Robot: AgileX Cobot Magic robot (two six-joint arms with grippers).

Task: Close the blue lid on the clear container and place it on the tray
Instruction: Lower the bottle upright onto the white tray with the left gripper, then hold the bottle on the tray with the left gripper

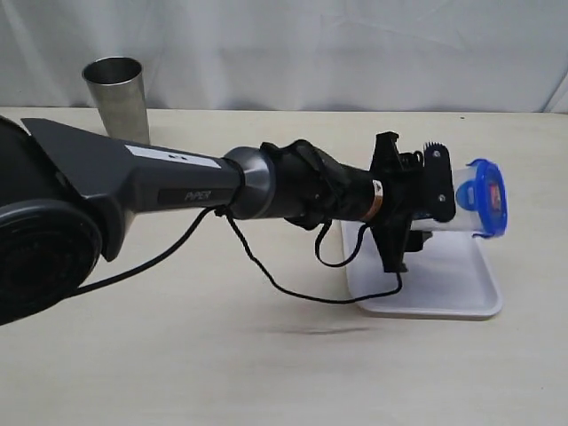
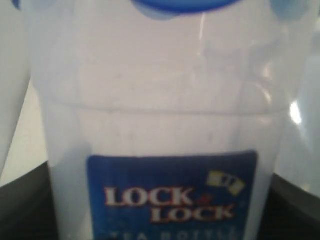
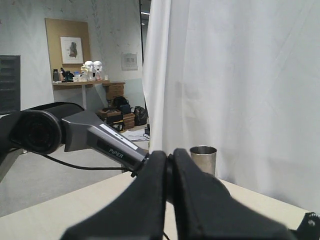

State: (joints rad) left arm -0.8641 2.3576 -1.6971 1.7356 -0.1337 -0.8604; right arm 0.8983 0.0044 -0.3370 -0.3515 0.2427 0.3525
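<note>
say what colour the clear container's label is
The clear container label is dark blue with white lettering; best in left wrist view.

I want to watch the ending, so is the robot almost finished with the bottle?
Nearly. Done: the blue lid is already on the clear bottle. In hand: the left jaws hold the bottle sideways in the air, up near the white tray. Left: set it down on the tray and let go. The right jaws are shut and empty.

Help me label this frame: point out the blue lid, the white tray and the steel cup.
Round bright-blue plastic lid (image 1: pixel 490 197): exterior view, middle of its top face.
Flat white plastic tray (image 1: pixel 448 282): exterior view, bare floor near its front.
Shiny steel cup (image 1: pixel 118 98): exterior view, its side wall.
</note>
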